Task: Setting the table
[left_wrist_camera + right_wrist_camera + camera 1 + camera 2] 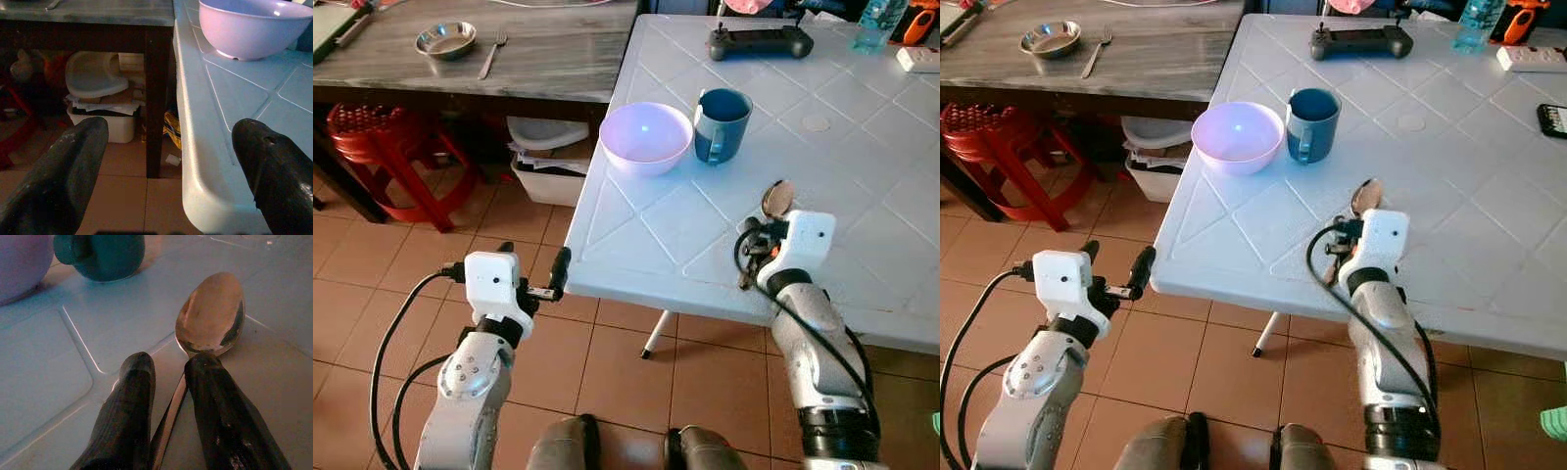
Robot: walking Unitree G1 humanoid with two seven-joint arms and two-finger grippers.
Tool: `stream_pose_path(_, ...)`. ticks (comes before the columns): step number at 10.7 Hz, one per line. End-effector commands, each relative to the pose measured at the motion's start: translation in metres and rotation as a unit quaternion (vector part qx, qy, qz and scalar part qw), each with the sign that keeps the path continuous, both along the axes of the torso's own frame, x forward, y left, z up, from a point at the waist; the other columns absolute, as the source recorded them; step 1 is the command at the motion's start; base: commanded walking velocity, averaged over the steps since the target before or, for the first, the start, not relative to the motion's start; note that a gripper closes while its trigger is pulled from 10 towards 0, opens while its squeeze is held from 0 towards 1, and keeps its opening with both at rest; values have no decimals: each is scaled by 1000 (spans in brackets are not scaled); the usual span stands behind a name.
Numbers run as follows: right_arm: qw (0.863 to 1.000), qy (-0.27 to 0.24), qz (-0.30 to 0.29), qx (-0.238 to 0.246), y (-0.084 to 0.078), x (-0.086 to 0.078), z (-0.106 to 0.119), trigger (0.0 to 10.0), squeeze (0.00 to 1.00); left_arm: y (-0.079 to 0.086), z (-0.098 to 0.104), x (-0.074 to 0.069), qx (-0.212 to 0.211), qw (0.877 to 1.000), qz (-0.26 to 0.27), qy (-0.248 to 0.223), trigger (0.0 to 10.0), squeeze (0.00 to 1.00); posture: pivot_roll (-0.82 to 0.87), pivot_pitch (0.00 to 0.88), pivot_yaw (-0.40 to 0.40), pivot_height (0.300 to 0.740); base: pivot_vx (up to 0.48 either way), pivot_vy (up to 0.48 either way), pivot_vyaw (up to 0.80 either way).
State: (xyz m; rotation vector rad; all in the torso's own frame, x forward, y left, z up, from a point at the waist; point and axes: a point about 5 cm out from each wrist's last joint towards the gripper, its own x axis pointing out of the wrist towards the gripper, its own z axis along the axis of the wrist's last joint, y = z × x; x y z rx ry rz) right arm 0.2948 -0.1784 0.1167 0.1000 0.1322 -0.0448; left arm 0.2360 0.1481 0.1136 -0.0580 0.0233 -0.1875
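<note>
Spoon held low over the white desk [862,186]

The spoon [210,316] is clenched in the right claw [168,382] (left claw [171,147] released, idle); it should be lowered flat beside the bowl [646,137].

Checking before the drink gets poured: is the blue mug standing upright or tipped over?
Upright. The blue mug stands on its base on the white table, mouth facing up, beside the purple bowl.

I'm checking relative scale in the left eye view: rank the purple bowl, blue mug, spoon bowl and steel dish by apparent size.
1. purple bowl
2. blue mug
3. steel dish, though it sits farther away
4. spoon
</note>
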Motion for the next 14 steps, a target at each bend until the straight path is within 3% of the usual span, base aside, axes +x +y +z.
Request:
stream_pose_path(1,994,106,13,25,6,-9,-35,10000,0,3,2,-1,6,1000,2,1,10000,0,55,163,89,740,0,0,0)
stream_pose_path(3,985,139,24,98,13,-12,-36,10000,0,3,2,-2,5,1000,-1,2,10000,0,54,169,94,740,0,0,0)
stream_pose_path(6,978,113,11,177,19,-13,-23,10000,0,0,2,-2,1,1000,-8,2,10000,0,49,178,98,740,0,0,0)
stream_pose_path(7,979,104,13,173,19,-13,-18,10000,1000,0,2,-2,1,1000,-9,2,10000,0,47,181,98,740,0,0,0)
stream_pose_path(8,980,97,17,173,21,-13,-14,10000,1000,0,2,-2,1,1000,-9,3,10000,0,46,183,98,740,0,0,0)
stream_pose_path(9,983,70,12,172,21,-11,-1,10000,133,1,2,-1,1,1000,-8,3,10000,0,45,185,96,740,0,0,0)
stream_pose_path(10,983,65,6,174,21,-11,4,10000,0,1,2,-1,0,1000,-7,3,10000,0,43,185,96,740,0,0,0)
stream_pose_path(14,990,31,-8,139,20,-13,25,10000,0,-2,1,-1,-3,1000,-13,5,10000,0,32,190,95,740,0,0,0)
